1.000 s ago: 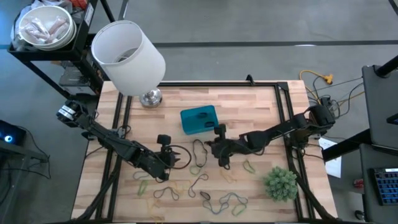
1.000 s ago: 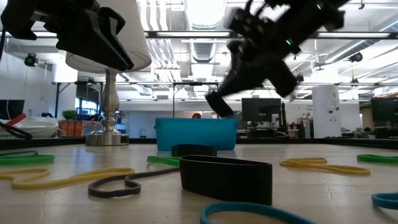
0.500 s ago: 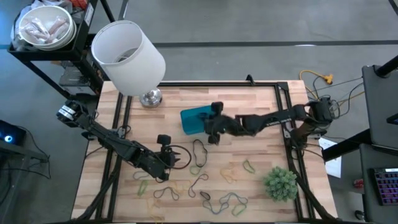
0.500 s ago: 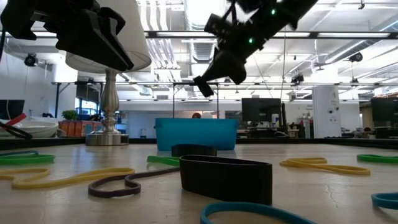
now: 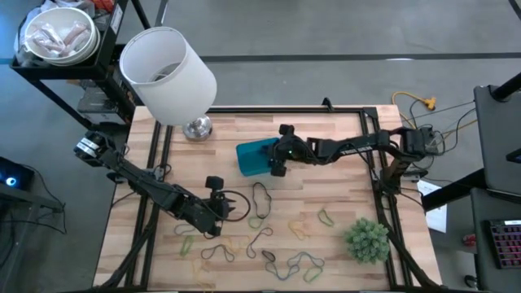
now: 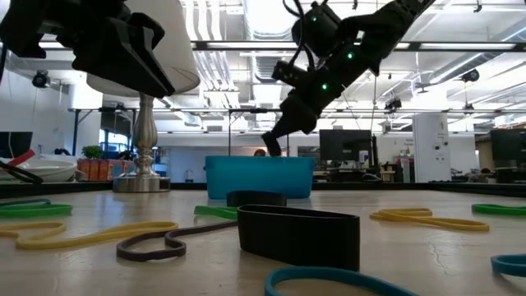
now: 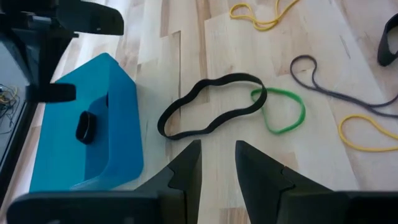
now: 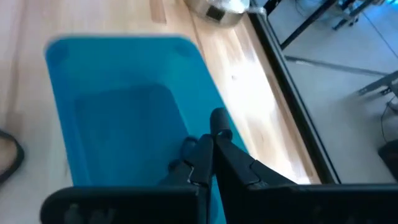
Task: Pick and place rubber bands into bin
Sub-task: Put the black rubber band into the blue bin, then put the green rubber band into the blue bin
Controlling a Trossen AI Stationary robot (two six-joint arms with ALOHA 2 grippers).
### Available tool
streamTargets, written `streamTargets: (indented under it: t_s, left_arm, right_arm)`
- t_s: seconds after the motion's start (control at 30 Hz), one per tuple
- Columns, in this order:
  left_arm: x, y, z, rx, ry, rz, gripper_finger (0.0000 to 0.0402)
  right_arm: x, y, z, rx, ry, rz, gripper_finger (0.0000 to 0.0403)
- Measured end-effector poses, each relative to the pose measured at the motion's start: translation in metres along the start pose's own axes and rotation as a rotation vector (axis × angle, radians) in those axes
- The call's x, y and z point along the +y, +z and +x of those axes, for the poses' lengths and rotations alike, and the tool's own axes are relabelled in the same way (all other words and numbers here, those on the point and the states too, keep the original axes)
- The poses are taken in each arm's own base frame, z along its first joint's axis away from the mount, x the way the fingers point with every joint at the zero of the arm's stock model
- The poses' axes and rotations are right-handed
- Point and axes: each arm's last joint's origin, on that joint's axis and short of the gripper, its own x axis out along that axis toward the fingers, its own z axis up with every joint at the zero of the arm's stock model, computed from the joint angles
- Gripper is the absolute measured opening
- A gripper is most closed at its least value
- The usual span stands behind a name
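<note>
Hovering over the small blue plastic bin [image 5: 259, 156] with low walls and rounded corners, my right end effector [image 8: 208, 146] has its two fingers pressed together on a small dark rubber band [image 8: 219, 120], whose loop pokes out just past the tips. A second ago this arm was already raised over the loose bands near the middle of the wooden counter [image 5: 326, 146]; since then it has swung across to the bin's edge, so the pick is done and the carry is nearly finished. In the low view the tips hang just above the bin's rim [image 6: 260, 162]. One dark band [image 7: 84, 127] already lies inside the bin.

What remains of this cycle, as I judge it, is to part the fingers so the band drops in. It is light and may cling to a finger.

Many thin floppy rubber bands [image 5: 260, 244] in green, yellow, tan and dark grey lie scattered on the counter, so the task is far from over. My left end effector [image 7: 217, 163] waits, fingers slightly parted and empty, beside a large black rubber loop [image 7: 211, 104].
</note>
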Motion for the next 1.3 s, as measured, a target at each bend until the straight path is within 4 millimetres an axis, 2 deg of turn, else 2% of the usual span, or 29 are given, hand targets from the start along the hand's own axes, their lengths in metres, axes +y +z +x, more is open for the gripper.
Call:
streamTargets:
  t_s: [0.17,0.43,0.6,0.73,0.97,1.13,1.3]
  left_arm:
    - [0.000,0.000,0.000,0.000,0.000,0.000,0.0082]
    - [0.000,0.000,0.000,0.000,0.000,0.000,0.0082]
    - [0.000,-0.003,0.001,0.009,0.001,-0.024,0.0082]
    - [-0.001,-0.014,0.004,0.056,0.003,-0.083,0.0082]
    - [-0.006,-0.041,0.011,0.215,-0.043,-0.181,0.0082]
    - [-0.008,-0.047,0.011,0.305,-0.112,-0.265,0.0082]
    - [-0.011,-0.048,0.010,0.328,-0.156,-0.277,0.0082]
  right_arm:
    - [-0.001,0.001,-0.001,-0.008,-0.002,0.010,0.0029]
    - [0.001,0.002,-0.002,-0.023,0.059,0.027,0.0097]
    - [0.006,0.007,-0.013,-0.038,0.088,-0.042,0.0122]
    - [0.023,0.017,-0.038,-0.056,0.150,-0.128,0.0129]
    - [0.060,0.022,-0.098,-0.035,0.295,-0.233,0.0121]
    - [0.087,0.021,-0.139,-0.064,0.400,-0.271,0.0110]
    - [0.111,0.019,-0.168,-0.106,0.485,-0.306,0.0101]
